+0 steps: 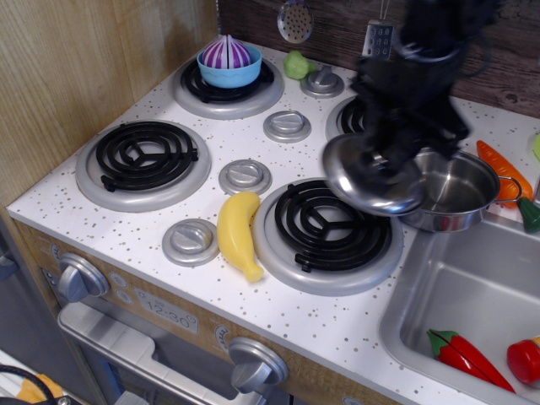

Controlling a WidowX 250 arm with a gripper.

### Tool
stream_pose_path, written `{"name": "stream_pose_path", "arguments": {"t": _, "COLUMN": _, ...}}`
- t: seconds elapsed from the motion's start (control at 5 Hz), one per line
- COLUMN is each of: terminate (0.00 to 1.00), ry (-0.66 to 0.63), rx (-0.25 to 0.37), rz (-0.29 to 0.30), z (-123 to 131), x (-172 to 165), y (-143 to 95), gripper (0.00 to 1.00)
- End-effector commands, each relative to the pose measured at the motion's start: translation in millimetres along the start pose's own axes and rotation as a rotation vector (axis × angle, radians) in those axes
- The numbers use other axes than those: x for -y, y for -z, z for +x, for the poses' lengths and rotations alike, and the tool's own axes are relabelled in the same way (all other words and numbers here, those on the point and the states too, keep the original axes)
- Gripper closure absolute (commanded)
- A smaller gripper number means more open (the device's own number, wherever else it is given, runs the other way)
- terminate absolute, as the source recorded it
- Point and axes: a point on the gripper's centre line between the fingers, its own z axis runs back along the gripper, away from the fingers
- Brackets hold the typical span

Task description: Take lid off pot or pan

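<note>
The shiny steel pot stands open at the right edge of the stove top, beside the sink, its inside bare. My black gripper, blurred by motion, is shut on the knob of the round steel lid. It holds the lid tilted in the air, left of the pot and above the right side of the front right burner. The lid is clear of the pot's rim.
A yellow banana lies left of the front right burner. A blue bowl with a purple striped thing sits on the back left burner. Grey knob discs dot the stove top. A carrot lies right of the pot. The sink holds red vegetables.
</note>
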Motion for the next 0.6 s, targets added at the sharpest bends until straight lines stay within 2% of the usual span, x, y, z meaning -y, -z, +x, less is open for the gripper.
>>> {"name": "stream_pose_path", "arguments": {"t": 0.0, "terminate": 0.0, "ry": -0.002, "rx": 0.094, "rz": 0.006, "z": -16, "x": -14, "y": -4, "gripper": 1.0}}
{"name": "stream_pose_path", "arguments": {"t": 0.2, "terminate": 0.0, "ry": 0.006, "rx": 0.121, "rz": -0.019, "z": -22, "x": -19, "y": 11, "gripper": 1.0}}
{"name": "stream_pose_path", "arguments": {"t": 0.4, "terminate": 0.0, "ry": 0.029, "rx": 0.17, "rz": -0.055, "z": -23, "x": -18, "y": 22, "gripper": 0.0}}
